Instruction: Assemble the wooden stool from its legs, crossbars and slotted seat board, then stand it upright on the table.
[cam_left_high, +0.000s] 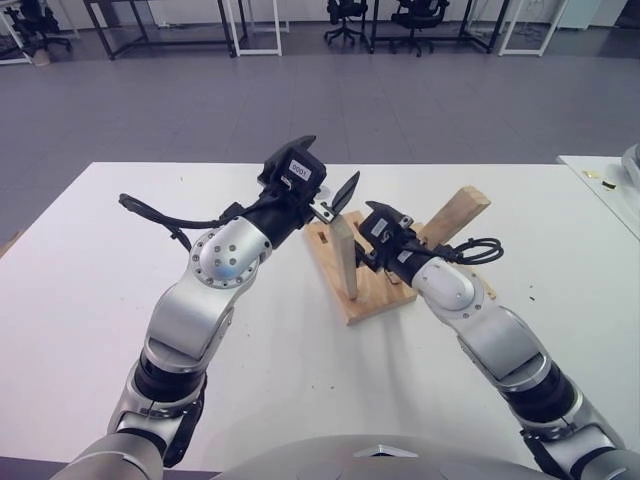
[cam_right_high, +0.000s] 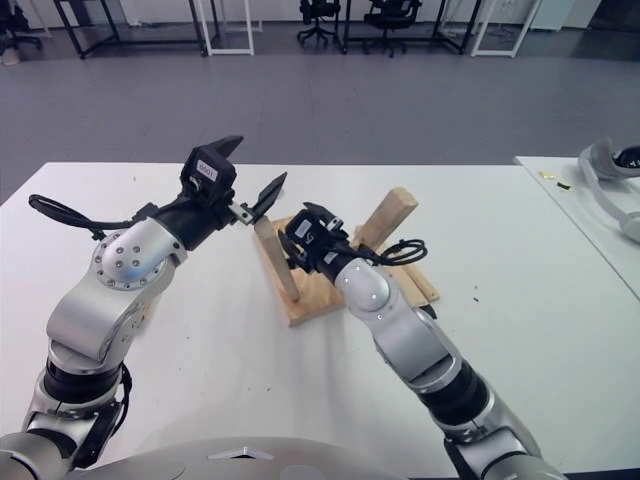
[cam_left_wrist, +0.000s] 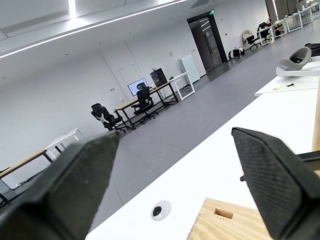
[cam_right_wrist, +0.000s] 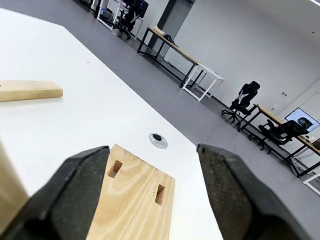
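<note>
Pale wood made up everything that mattered on the white bench (cam_left_high: 100, 250). With the robot at six o'clock, the flat slotted pine seat board (cam_left_high: 372, 292) lay near the middle. One squared wooden leg (cam_left_high: 344, 255) stood upright at the board's seven o'clock corner. A second, thicker wooden leg (cam_left_high: 458, 213) leaned out at a tilt from the two o'clock side. A loose plain wooden bar (cam_right_wrist: 27, 91) lay flat on the bench, well apart from the board.

The left fingers (cam_left_high: 346, 190) hung just above the upright leg's top, spread wide and holding nothing. The right fingers (cam_right_wrist: 235, 190) sat low at the leg's three o'clock side, also apart and empty, with two open slots of the board showing between them. I could not tell whether they touched the leg.

To my eye the job was about half begun, and the step in hand was seating that upright leg firmly. Doing it well would mean the left fingers closing squarely on the leg near its top. They would then have to keep it plumb and press straight down rather than sideways. The right fingers should pin the board flat so it could not skate or lift. A skewed push would likely jam the tenon or tip the leg over.
</note>
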